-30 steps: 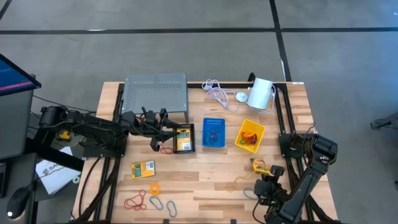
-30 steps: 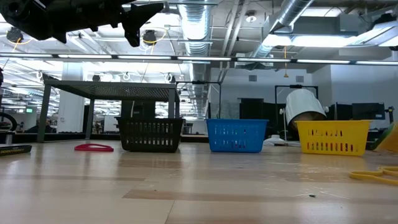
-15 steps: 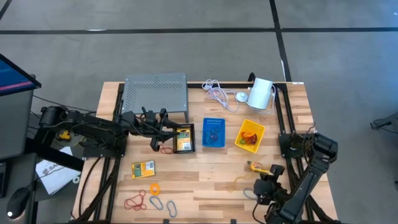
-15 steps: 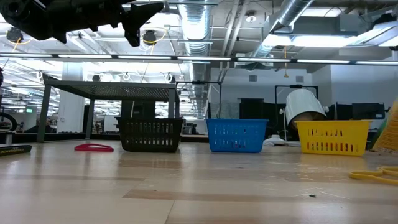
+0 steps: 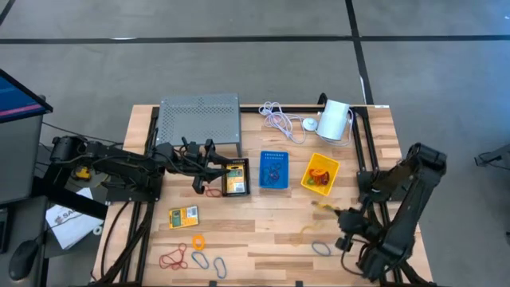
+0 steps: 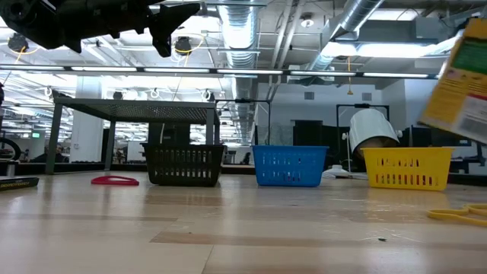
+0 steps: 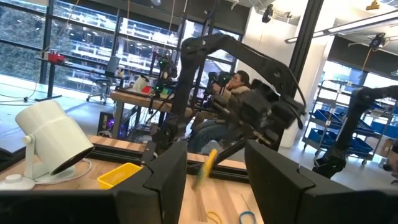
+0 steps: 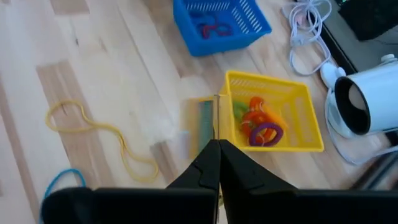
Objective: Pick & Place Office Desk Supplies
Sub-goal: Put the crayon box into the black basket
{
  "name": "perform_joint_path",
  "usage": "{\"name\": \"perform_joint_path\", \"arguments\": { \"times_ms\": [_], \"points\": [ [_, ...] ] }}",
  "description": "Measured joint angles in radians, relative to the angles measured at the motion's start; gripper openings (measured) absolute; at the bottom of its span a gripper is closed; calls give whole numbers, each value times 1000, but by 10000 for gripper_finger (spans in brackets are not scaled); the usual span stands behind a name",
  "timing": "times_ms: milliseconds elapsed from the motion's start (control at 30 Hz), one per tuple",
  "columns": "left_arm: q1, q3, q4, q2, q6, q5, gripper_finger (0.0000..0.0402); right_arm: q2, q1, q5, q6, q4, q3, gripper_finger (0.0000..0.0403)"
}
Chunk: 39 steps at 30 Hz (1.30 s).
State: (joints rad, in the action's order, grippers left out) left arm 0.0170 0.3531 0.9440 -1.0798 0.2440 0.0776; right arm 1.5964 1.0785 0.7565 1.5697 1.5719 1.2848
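Observation:
My right gripper [image 8: 216,148] is shut on a yellow card packet [image 8: 204,121] and hangs in the air near the yellow bin [image 5: 320,174], which holds loops. In the low view the packet [image 6: 460,84] is high above the table. My left gripper [image 7: 214,171] is open and hovers over the table by the black bin [image 5: 235,177], which holds another yellow packet. The blue bin [image 5: 273,171] stands between the other two bins. A third packet [image 5: 183,216] and several coloured loops [image 5: 174,258] lie flat near the table's near edge. My right gripper pinches the packet between its two fingers at the end nearest them [image 8: 211,138]. The wrist view shows the packet edge-on, reaching forward from the fingertips. It is lifted clear of the table and tilted [image 6: 456,91].
A grey mesh rack [image 5: 200,117], a coiled white cable [image 5: 279,119] and a white cylinder device [image 5: 335,119] stand along the far edge. A yellow loop [image 5: 307,233] and a blue loop [image 5: 321,248] lie below the right arm. A red loop [image 5: 213,191] lies by the black bin.
My right gripper has risen from the table and moved toward the far edge and the yellow bin, staying shut on the packet. The packet has gone from low beside the table to lifted well clear and tilted.

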Motion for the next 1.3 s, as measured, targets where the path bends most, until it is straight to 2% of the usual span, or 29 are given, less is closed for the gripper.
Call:
{"name": "perform_joint_path", "arguments": {
  "times_ms": [300,600,900,1033,1200,1300],
  "points": [
    [0,0,7,0,0,0,158,-194,-27,114,-34,0,-63,0],
    [0,0,7,0,0,0,158,-322,-123,213,-116,-1,-98,0],
    [0,0,3,0,5,-1,158,-348,-164,196,-140,-1,-99,0],
    [0,4,-11,-31,7,-39,159,-348,-162,183,-110,-1,-99,0],
    [-17,111,-79,-144,3,-25,174,-371,-147,172,-72,-1,-99,0],
    [-43,197,-134,-232,-9,-14,188,-404,-137,113,-25,-1,-98,1]
  ]
}}
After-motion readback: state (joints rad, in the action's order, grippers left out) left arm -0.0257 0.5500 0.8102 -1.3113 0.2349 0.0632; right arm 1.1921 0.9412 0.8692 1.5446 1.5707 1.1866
